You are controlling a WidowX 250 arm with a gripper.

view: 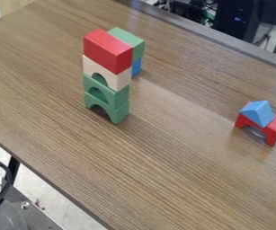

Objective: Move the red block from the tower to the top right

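Note:
A red block (108,50), rectangular, lies flat on top of a tower left of centre on the wooden table. Directly under it is a cream arch block (114,77), and below that two green arch blocks (117,95) are stacked, the lower one standing on the table. Touching or close behind the tower's upper part is a green block (131,41), with a blue block (136,67) beneath it.
On the right of the wooden table (164,179), a blue triangular block (258,113) sits on a red arch block (273,129). The table's edges run diagonally at lower left and upper right. A black cable (6,182) curves at the lower left, off the table.

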